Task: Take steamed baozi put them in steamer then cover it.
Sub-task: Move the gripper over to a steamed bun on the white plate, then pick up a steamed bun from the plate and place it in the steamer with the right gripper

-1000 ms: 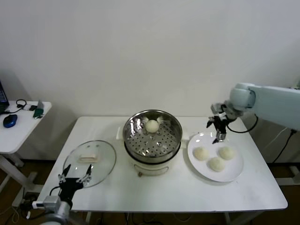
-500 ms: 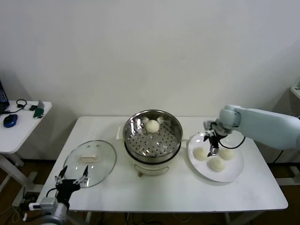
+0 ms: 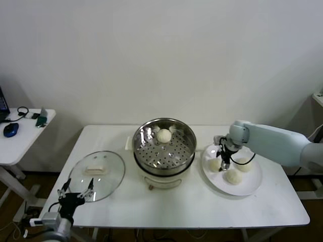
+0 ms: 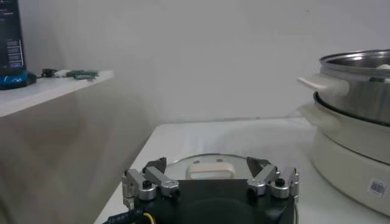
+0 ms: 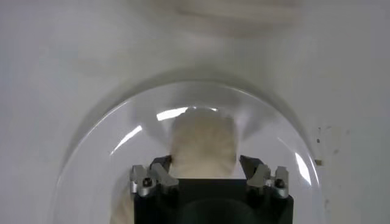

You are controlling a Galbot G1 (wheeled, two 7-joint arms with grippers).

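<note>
The steamer stands mid-table on its white base, with one baozi at the back of its perforated floor. Three more baozi lie on a white plate to its right. My right gripper is low over the plate's leftmost baozi, open. In the right wrist view that baozi sits between the open fingers of my right gripper. The other two baozi lie apart from it. The glass cover lies flat on the table at the left. My left gripper waits open at the cover's front edge.
The left wrist view shows the left gripper just short of the cover's white handle, with the steamer off to the side. A small side table with a mouse and cables stands left of the main table.
My right gripper has moved from behind the plate, left and down, over the leftmost baozi. My left gripper has drifted slightly to the left.
</note>
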